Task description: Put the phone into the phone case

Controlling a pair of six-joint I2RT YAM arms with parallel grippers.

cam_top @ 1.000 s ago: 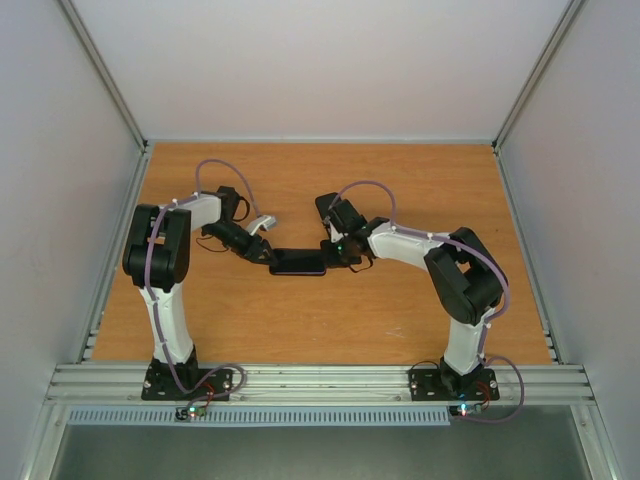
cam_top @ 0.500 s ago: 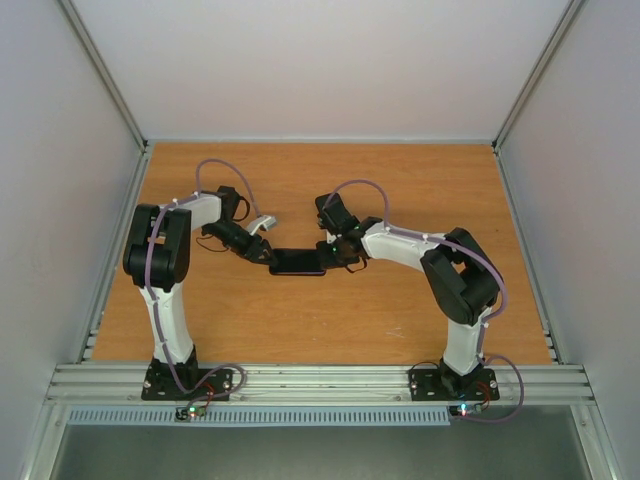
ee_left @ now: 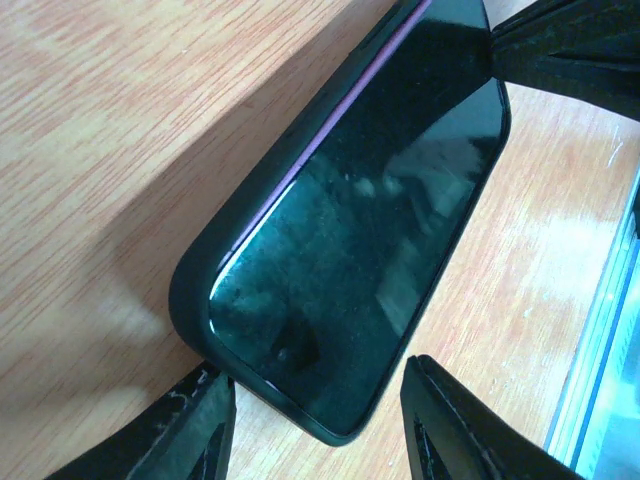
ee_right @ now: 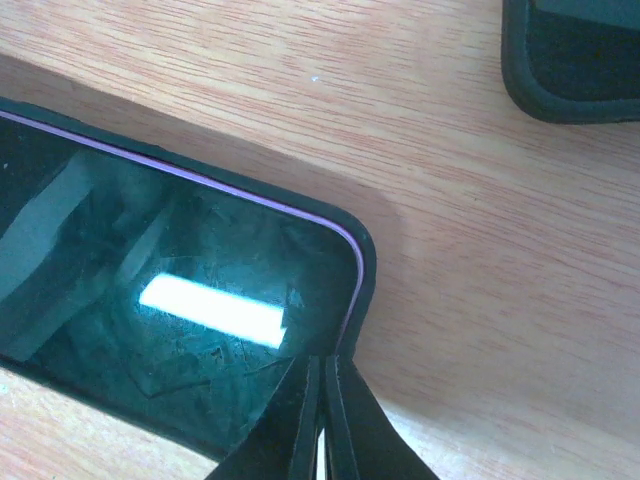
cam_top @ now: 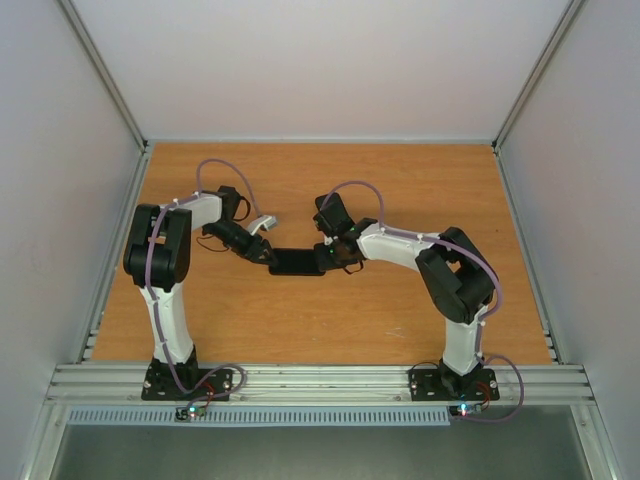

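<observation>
The phone (cam_top: pixel 297 262), with a dark screen and a purple edge, lies flat in the black phone case on the table between both grippers. In the left wrist view the phone (ee_left: pixel 370 220) sits inside the case rim (ee_left: pixel 195 290). My left gripper (ee_left: pixel 315 385) is open, with one finger on each side of the phone's left end; it also shows in the top view (cam_top: pixel 268 254). My right gripper (ee_right: pixel 322 362) is shut on nothing. Its tips rest on the phone's (ee_right: pixel 150 300) right end, by the case corner (ee_right: pixel 365 270). It also shows in the top view (cam_top: pixel 326 258).
A second dark, rimmed, case-like object (ee_right: pixel 580 60) lies on the wood just beyond the phone in the right wrist view. The orange wooden table (cam_top: pixel 420 170) is enclosed by white walls with metal rails at the sides and front.
My right gripper has turned a little at the phone's right end. The phone and the left gripper have barely moved.
</observation>
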